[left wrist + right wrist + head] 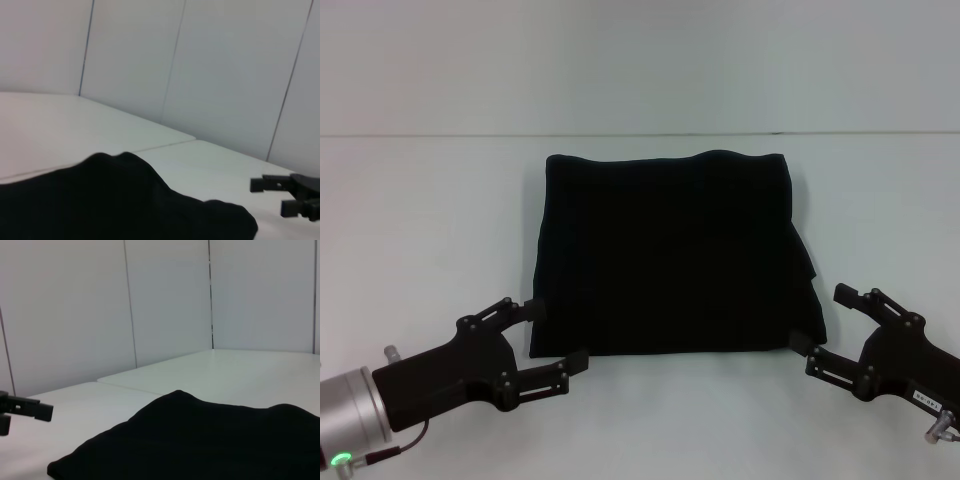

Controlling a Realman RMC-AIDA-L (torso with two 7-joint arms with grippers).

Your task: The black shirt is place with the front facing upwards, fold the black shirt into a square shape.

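The black shirt (670, 255) lies folded to a near-square on the white surface (420, 220), slightly wider than deep; the left end effector (548, 337) and right end effector (823, 323), both spread wide and empty, flank its near corners, equally close

Head cam high, looking down on table (420, 220) — whole shirt (670, 255) in frame. Both wrist cams sit low near its edge, facing across toward wall (225, 60) — each catches opposite gripper.
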